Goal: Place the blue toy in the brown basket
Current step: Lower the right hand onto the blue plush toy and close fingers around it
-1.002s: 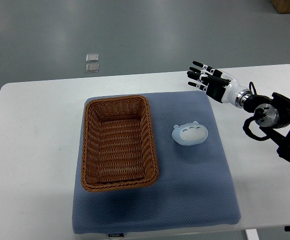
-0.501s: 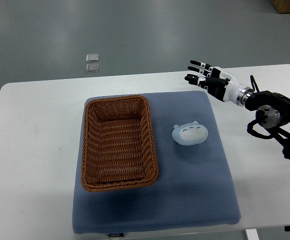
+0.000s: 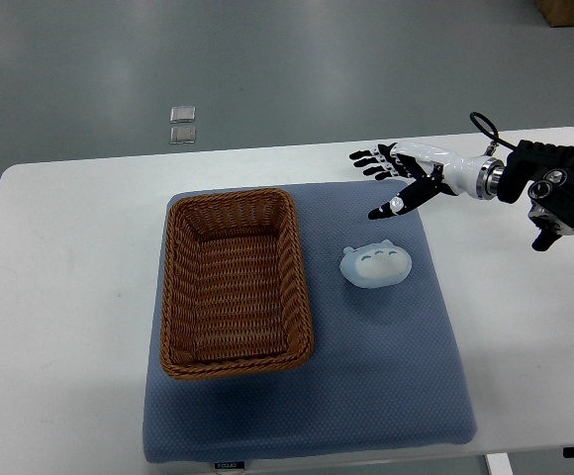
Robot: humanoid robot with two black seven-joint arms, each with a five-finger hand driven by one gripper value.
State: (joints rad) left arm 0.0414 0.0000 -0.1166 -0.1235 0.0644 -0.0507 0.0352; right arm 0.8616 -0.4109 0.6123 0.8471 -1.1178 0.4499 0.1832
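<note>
Right robot hand (image 3: 396,178) is over the far right corner of the blue mat (image 3: 386,396), fingers (image 3: 366,158) splayed and holding nothing, thumb angled down toward 7 o'clock. Arm enters from the right edge.

Toy (image 3: 376,265) sits on the mat, just right of the basket (image 3: 236,285), apart from its right rim. Pale blue, rounded, flat-looking, face up.

Key relation: toy lies at about 6–7 o'clock from the robot hand, near but with clear mat between them. No contact yet.

Toy's long axis runs roughly 3–9 o'clock, tilted slightly. Two small ears point toward 12.

Basket is at 9 o'clock from the toy, long axis 12–6, open and with nothing inside that I can see.

Left arm isn't in view, so right is the only candidate, and it's the nearer side anyway.

My read: reach phase, grasp not started. Next move probably needs the robot hand to drop toward 6–7 o'clock and close across the toy's short axis. Low profile could make the pinch slip against the soft mat.

Everything sits on a white surface (image 3: 69,257).
</note>
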